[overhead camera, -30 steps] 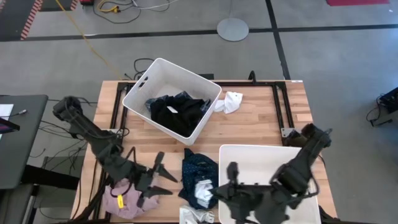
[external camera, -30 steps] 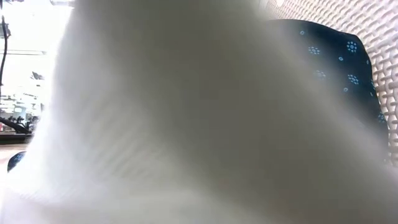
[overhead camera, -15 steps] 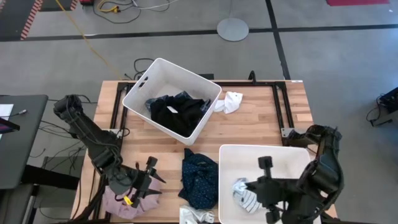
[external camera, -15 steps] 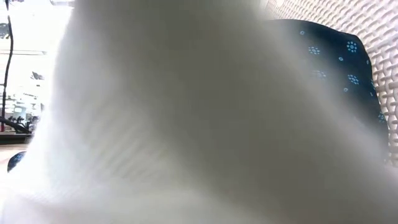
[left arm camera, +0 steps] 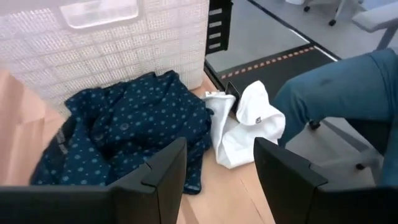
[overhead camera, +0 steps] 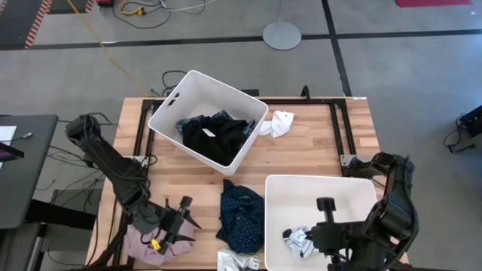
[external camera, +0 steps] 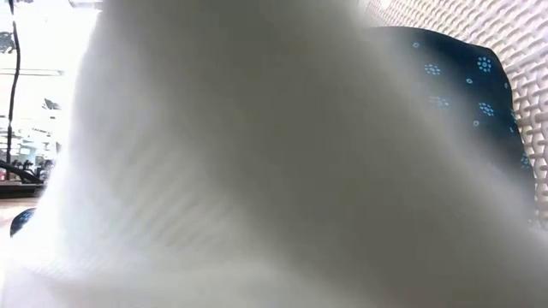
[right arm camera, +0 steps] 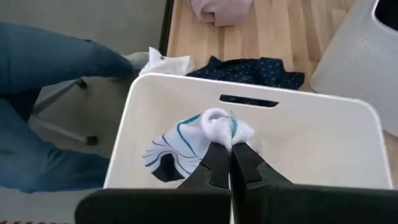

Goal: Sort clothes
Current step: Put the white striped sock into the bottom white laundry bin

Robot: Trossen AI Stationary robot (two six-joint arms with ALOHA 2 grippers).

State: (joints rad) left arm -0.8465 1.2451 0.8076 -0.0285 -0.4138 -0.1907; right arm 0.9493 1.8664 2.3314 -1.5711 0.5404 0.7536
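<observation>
My right gripper (right arm camera: 231,152) is shut on a white sock with teal stripes (right arm camera: 180,146) inside the near-right white bin (overhead camera: 354,192); the sock also shows in the high view (overhead camera: 299,241). My left gripper (left arm camera: 217,168) is open over the right edge of the pink garment (overhead camera: 147,241) and holds nothing. The navy dotted garment (overhead camera: 241,214) lies on the table between the arms. A black garment (overhead camera: 215,135) lies in the far-left bin (overhead camera: 169,102). A white sock (overhead camera: 282,124) lies beside that bin. My right gripper pinches the striped sock's bunched white cuff end (right arm camera: 222,129) between its two fingers. The fingers come from the table's right side, slanting down into the bin. The sock's foot part (right arm camera: 165,155) stretches out beyond the fingertips, high over the bin's floor.
A white cloth (left arm camera: 242,124) lies at the table's near edge next to the navy garment and fills the low view (external camera: 240,171). A person's leg in blue trousers (left arm camera: 336,93) is close to that edge. Bare wood (overhead camera: 316,143) lies between the bins.
My right gripper has carried the striped sock off the navy garment toward the table's right edge, into the near-right bin, then lowered it. My left gripper has drawn back a little toward the pink garment.
</observation>
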